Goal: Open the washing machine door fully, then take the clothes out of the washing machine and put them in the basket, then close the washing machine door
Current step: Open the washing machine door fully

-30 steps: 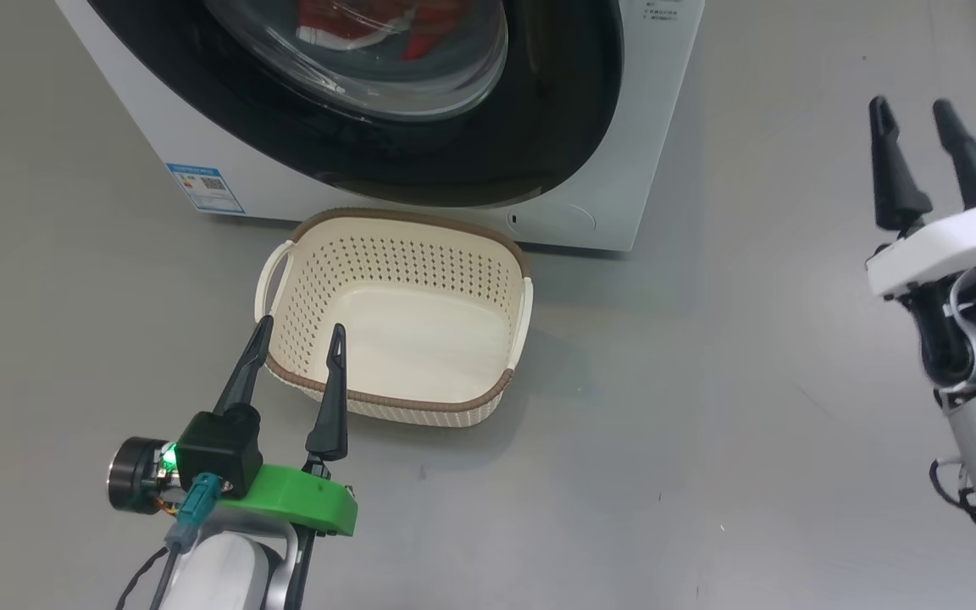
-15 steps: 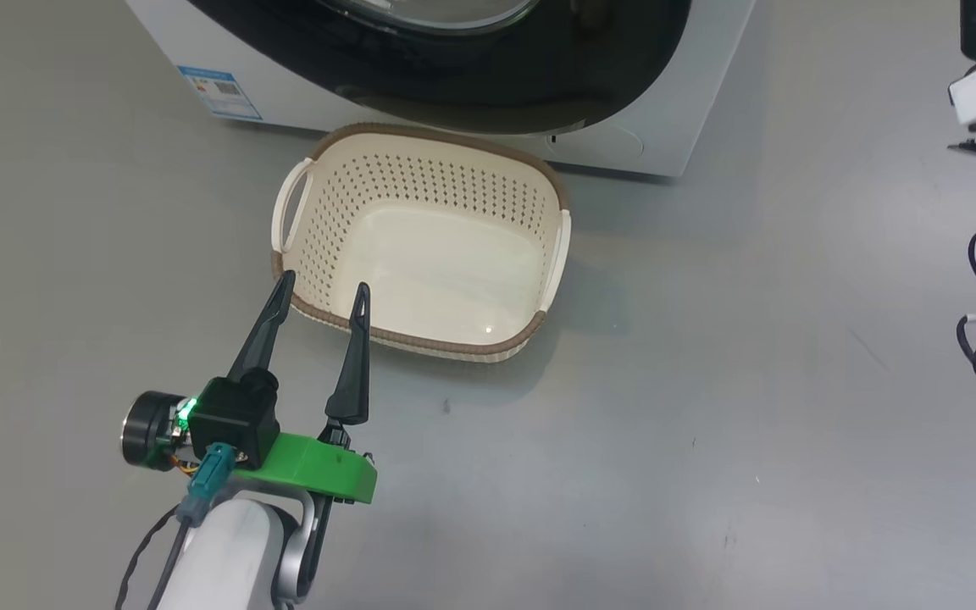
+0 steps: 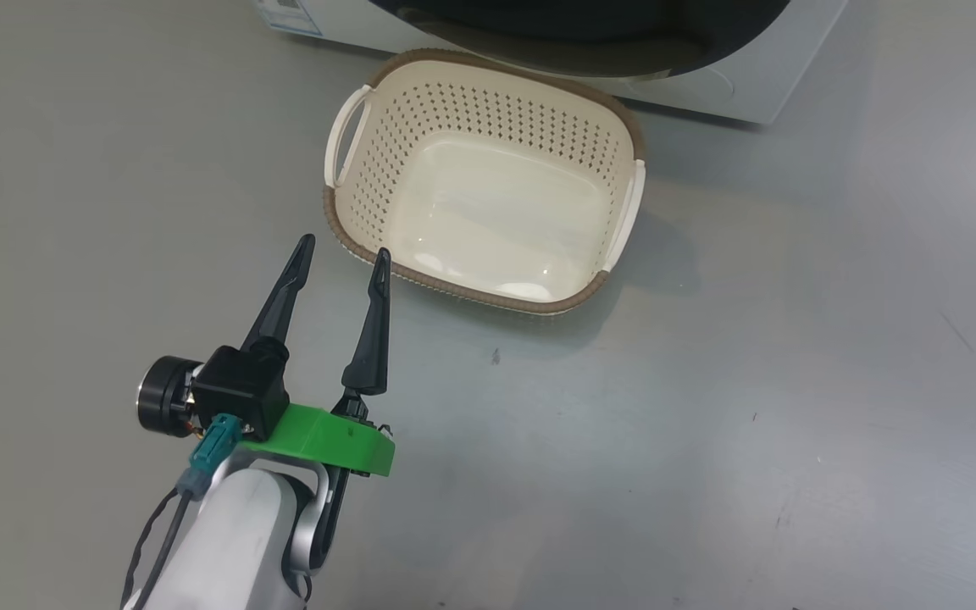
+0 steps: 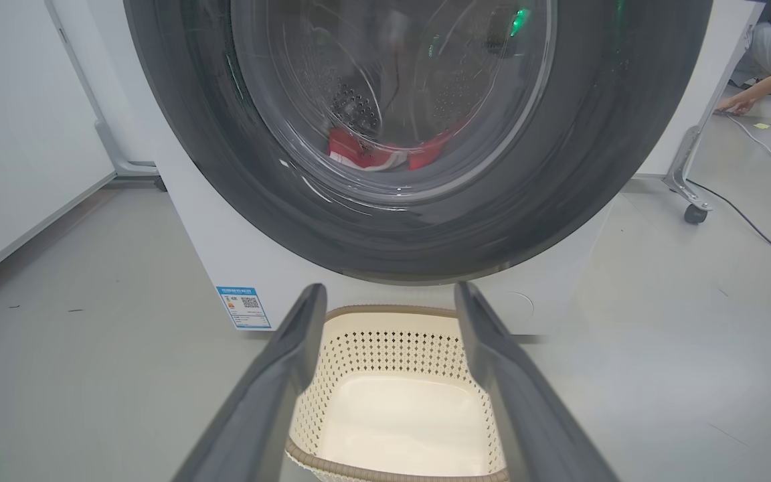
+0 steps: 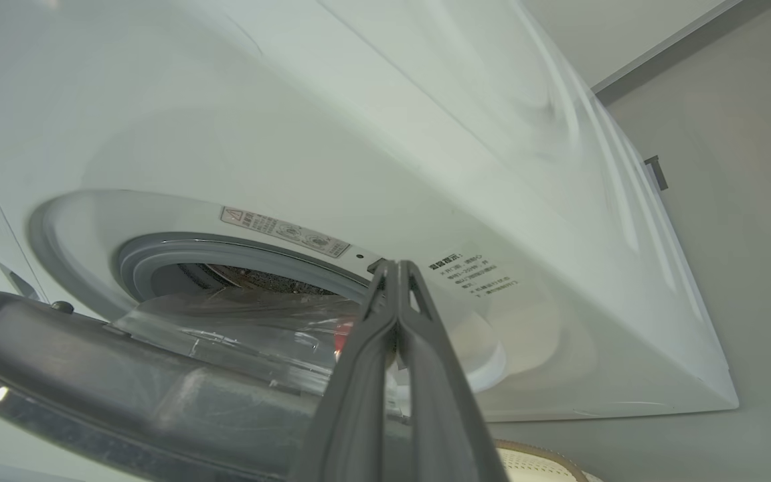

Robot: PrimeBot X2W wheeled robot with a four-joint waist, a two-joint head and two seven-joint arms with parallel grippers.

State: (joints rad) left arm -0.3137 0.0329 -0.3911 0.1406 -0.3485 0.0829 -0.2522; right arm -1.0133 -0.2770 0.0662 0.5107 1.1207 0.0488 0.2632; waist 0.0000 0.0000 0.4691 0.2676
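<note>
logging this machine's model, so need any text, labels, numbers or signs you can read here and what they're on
No text here can be quoted; every one is too small or blurred.
Blue label sticker, lower front corner of the washing machine: QR code and small print, too small to read.
Warning strip on the machine's front: a small triangle sign at one end, wording blurred.
Printed block beside that strip: small characters, unreadable.
</note>
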